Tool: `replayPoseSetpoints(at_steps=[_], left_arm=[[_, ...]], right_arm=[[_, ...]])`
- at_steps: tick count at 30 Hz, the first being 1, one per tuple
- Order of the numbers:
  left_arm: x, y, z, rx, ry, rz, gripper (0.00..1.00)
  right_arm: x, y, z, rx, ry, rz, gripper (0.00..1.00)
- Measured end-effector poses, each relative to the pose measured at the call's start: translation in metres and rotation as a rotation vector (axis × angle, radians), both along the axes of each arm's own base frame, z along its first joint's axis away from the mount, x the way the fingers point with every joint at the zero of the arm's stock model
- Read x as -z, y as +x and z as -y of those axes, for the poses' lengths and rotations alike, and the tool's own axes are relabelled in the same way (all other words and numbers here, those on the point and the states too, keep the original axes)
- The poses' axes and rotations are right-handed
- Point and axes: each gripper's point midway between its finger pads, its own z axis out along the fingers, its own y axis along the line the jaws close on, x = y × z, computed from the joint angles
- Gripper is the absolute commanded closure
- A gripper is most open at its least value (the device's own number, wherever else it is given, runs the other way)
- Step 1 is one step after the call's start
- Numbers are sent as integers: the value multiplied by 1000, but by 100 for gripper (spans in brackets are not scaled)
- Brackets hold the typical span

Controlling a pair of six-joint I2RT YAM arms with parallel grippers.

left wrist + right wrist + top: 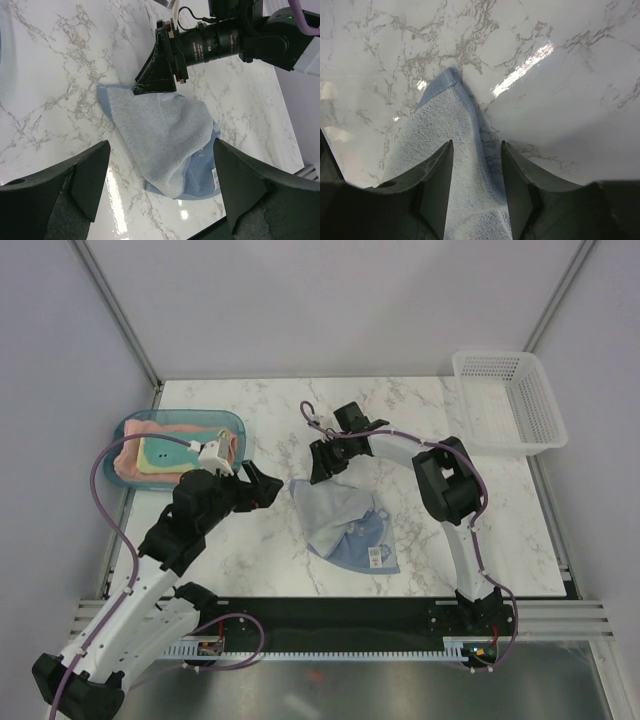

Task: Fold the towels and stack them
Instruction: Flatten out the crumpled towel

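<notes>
Right hand (477, 185) half-open astride blue towel (450, 165)

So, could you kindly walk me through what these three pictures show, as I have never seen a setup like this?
Two robot arms are bolted at the near edge of a marble table. One picture looks down from above; the other two come from cameras on each wrist. In the middle lies a light blue towel, partly folded. The right pincer straddles a corner of it, fingers either side; whether it grips is unclear. The left pincer hovers open, holding nothing. On the left, a teal tray holds a pink towel and a teal-green towel with a yellow edge. A white basket sits at the far right.
</notes>
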Motion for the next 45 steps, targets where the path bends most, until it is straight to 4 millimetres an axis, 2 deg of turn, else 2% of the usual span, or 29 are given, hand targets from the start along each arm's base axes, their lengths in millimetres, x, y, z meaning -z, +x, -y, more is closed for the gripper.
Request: replayPoseSetpoints(at_steps=[1,2,6,9,11,14,16,19,20,22,23,25,30,31,33,34,35,37,40,45], left_arm=[[0,0,-1,-6,-1,2,8],[1,0,-2,-10,-1,1,8],[6,1,-3,-21,3,-14,8],[11,3,-2,-25,14,-31,8],[17,6,-3,-31,28,-47,6],[20,13,-5,-46,71,-65,6],[8,21,-3,-44,87,-55,7],[-19,34,6,-30,72,-19,8],[-24,36,9,-20,64,-12,9],[-27,38,17,14,50,-15,11],[-23,38,20,29,50,-28,12],[-10,38,28,69,51,-71,13],[45,24,47,156,64,-234,14],[56,18,50,173,71,-265,14],[70,9,55,196,80,-305,14],[76,5,57,204,84,-319,14],[79,2,58,210,85,-327,14],[84,-1,60,215,82,-338,14],[91,2,66,226,65,-350,14],[116,2,73,243,47,-406,14]], right_arm=[[1,-2,0,-6,5,-8,55],[1,-3,0,-12,6,-14,70],[9,-17,4,-23,-10,-61,99],[9,-27,10,-19,-20,-85,100],[-1,-32,16,6,-30,-86,100],[-38,-36,35,125,-37,-65,100],[-70,-33,58,233,-5,-42,100],[-116,-29,115,450,34,5,100],[-126,-29,135,520,33,19,100],[-133,-36,157,602,27,30,100],[-129,-45,161,616,19,17,100],[-109,-70,164,618,-15,-35,100],[-28,-147,190,654,-192,-238,100],[-18,-162,197,664,-222,-271,98],[-11,-180,206,687,-253,-295,86],[-13,-184,209,699,-253,-291,69],[-18,-184,210,712,-242,-277,63],[-31,-177,209,722,-209,-227,54],[-51,-162,206,739,-172,-167,47],[-71,-131,206,757,-128,-75,44]])
